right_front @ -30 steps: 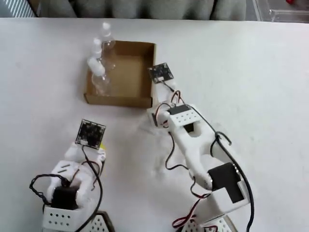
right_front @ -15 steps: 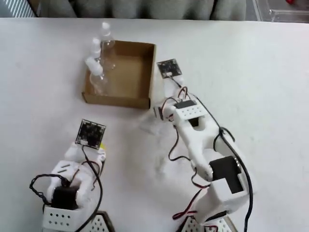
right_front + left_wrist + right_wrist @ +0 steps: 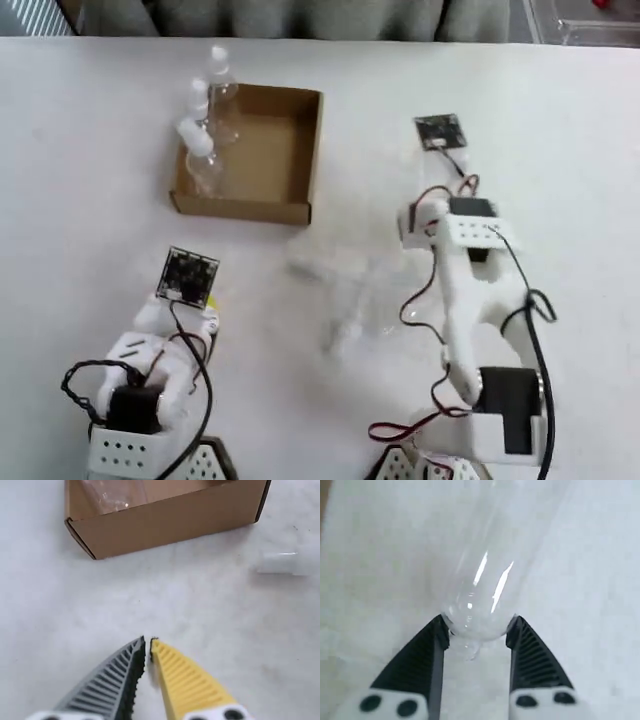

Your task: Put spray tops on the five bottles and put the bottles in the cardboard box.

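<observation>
— Gripping what, that right gripper (image 3: 477, 625)?
— A clear bottle (image 3: 490, 570), its rounded end pinched between both black jaws. It is held over the table (image 3: 560, 100), right of the cardboard box (image 3: 268, 150) at upper left of centre in the high view. It looks light, stiff and slick, so I'd clamp the body gently.
— And the left gripper (image 3: 148, 642)?
— Closed on nothing, lower left.
— Count?
— Three white spray tops (image 3: 203, 95) at the box's left wall, one box, and a second bottle (image 3: 282, 562) lying on the table.
</observation>
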